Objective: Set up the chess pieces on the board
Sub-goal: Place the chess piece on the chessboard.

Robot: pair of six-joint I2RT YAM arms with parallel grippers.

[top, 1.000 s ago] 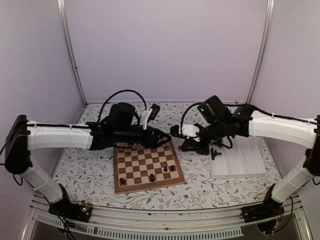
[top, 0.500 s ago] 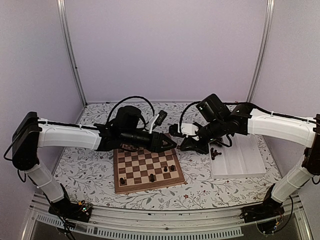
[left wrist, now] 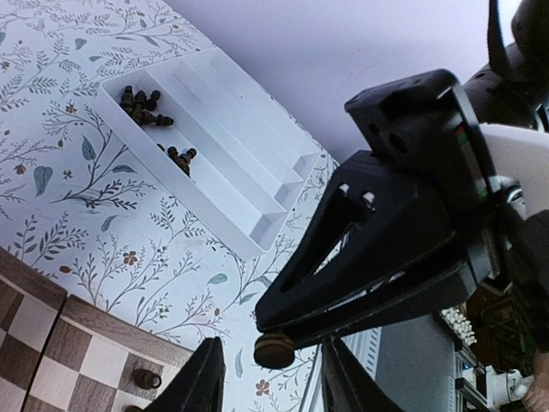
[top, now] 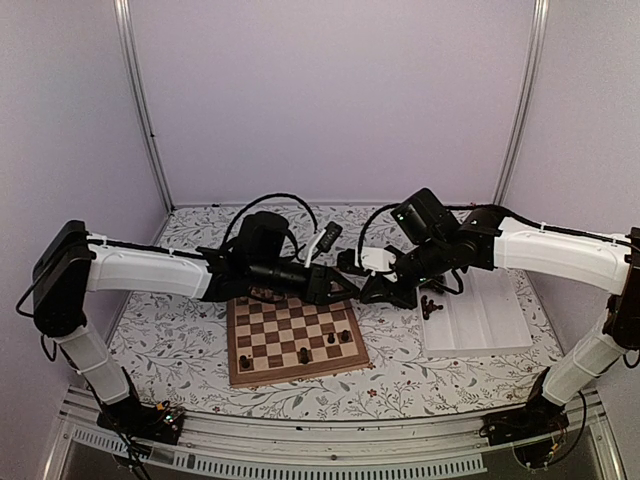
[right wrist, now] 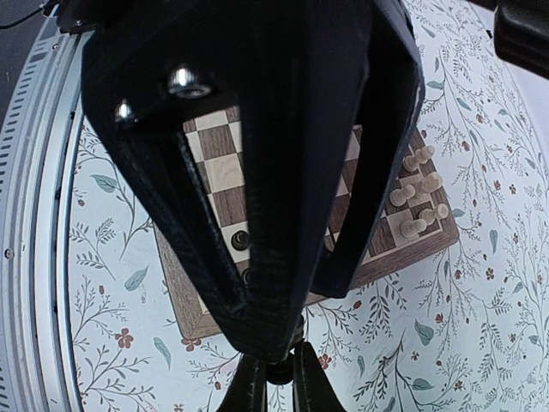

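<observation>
My right gripper [top: 372, 291] is shut on a dark chess piece [left wrist: 275, 348], held in the air just past the board's [top: 300, 375] far right corner. The left gripper [top: 348, 290] has come up to it. Its fingers [left wrist: 208, 378] stand open on either side of the piece's round base with gaps on both sides. In the right wrist view the piece [right wrist: 280, 375] is pinched at my right gripper [right wrist: 279, 388], with the left gripper's black fingers [right wrist: 257, 283] looming over it. Several dark chess pieces [top: 303, 356] stand on the board's near rows.
A white compartment tray [top: 480, 325] lies right of the board with several loose dark pieces [left wrist: 141, 107] at its far end. Pale chessmen [right wrist: 419, 193] stand in a cluster on the board. Both arms meet just past the board's far right corner.
The left arm has reached further right until its gripper meets the right gripper, and its fingers have narrowed. The right gripper has barely moved and keeps hold of the piece.
</observation>
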